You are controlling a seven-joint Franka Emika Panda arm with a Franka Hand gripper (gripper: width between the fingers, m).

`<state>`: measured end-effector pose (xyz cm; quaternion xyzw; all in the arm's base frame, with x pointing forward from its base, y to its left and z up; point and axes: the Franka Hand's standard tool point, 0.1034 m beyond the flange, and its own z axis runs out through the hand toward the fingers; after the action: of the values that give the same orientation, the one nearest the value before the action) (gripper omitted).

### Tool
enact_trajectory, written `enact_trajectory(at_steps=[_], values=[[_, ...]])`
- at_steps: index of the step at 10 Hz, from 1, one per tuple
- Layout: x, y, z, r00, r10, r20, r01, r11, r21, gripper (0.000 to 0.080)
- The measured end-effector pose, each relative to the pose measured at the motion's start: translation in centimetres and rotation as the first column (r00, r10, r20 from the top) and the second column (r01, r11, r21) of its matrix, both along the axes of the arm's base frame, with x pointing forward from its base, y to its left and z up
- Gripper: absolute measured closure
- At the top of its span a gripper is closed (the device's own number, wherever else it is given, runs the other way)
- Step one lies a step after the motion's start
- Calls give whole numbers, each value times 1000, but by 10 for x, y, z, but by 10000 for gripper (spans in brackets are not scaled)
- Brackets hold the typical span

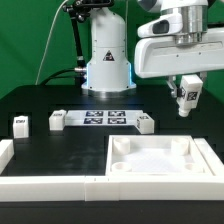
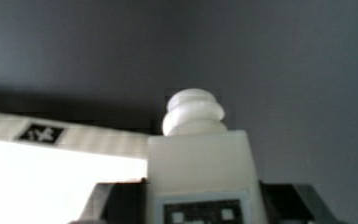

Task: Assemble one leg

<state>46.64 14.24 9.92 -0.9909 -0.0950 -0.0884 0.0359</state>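
Note:
My gripper hangs in the air at the exterior view's right, above the back right corner of the large white tray-like piece. It is shut on one leg, a small white block with a marker tag. In the wrist view the leg sits between the dark fingers, with its rounded peg pointing away from the camera. Three more legs stand on the black table: one at the far left, one left of the marker board and one right of it.
The marker board lies at the table's middle back. A white rail runs along the front and left edges. The robot's base stands behind. In the wrist view a white surface with a marker tag lies left of the leg.

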Motion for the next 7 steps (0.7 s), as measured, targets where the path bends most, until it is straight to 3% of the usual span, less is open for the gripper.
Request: enact_trajectory(at_steps=[1, 4, 7], values=[[13, -5, 2, 998, 19, 62, -20, 1000, 7, 512], [53, -10, 0, 995, 68, 80, -68, 998, -2, 512], [58, -12, -4, 992, 90, 83, -90, 996, -7, 512]])
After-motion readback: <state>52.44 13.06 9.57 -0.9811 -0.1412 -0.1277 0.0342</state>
